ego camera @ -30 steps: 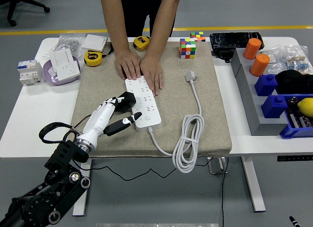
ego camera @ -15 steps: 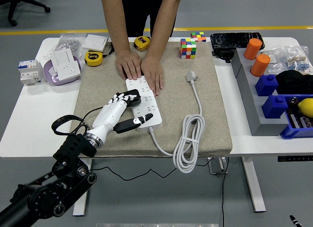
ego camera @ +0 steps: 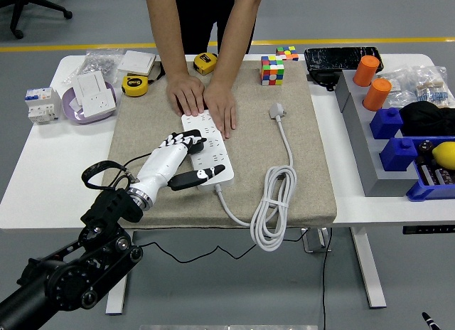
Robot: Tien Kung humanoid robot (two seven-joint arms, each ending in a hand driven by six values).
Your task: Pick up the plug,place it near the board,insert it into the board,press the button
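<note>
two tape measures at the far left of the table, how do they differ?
The nearer tape measure lies on the mat at its far left corner; the farther tape measure sits at the mat's back edge, next to the person's arm. The nearer one looks rounder and shows a dark centre; the farther one looks boxier. Both are yellow and black.

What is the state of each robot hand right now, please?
Left hand: fingers curled down over the power strip; it holds the plug.
Right hand: only a fingertip in view, at the bottom right edge.
</note>
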